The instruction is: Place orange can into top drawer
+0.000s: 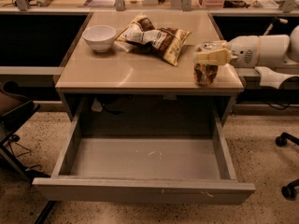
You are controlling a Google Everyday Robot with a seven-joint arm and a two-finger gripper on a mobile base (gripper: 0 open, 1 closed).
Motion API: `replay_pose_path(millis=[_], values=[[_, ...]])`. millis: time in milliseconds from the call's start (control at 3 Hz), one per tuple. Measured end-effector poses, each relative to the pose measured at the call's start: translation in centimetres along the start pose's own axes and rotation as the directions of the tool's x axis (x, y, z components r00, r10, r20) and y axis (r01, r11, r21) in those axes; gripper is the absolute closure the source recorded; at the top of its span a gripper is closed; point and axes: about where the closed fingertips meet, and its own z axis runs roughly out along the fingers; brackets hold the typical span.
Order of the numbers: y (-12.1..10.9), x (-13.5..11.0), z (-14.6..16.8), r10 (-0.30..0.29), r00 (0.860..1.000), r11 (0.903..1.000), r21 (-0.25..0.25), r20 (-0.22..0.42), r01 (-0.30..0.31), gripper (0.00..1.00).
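Orange-tan aluminium, patterned white and brown: the orange can [204,73] is held upright just above the table [121,71], at the front corner nearest the arm [261,50]. It sits inside the gripper [202,54], which reaches in sideways from the picture's right and crosses the can's upper part just under the silver top. The gripper is clamped on the can. The can's base appears to be just off the tabletop, so a lift seems under way. The top drawer [145,160] lies below the gripper and towards the viewer, pulled out, its grey floor in plain view.

Hazards, as judged from this layout:
1. A hold so high on a smooth can may let it slip or swing while raised, dropping it onto the table edge or the floor.
2. The can is close to the table's front and side edges, so a nudge before the hold is firm could tip it over the rim.
3. The tabletop blocks a straight descent. The can must first clear the front edge, and lowering too soon would strike that edge or the drawer's side wall [223,139].
4. Release from too high may make the can bounce or roll.

The snack bag [156,38] and the white bowl [99,36] lie to the picture's left of the gripper, well apart from the likely path.
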Motion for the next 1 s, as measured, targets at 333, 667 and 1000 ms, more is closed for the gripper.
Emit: replay_pose_path(millis=[333, 667, 1000], values=[[7.4, -5.8, -3.7, -0.038, 0.995, 0.9968, 0.073, 0.096, 0.031, 1.00], [15.6, -9.7, -5.4, -0.004, 0.986, 0.9928, 0.118, 0.168, -0.017, 1.00], [17.3, -6.9, -7.2, 0.051, 0.987, 0.9851, 0.155, 0.155, -0.075, 1.00]])
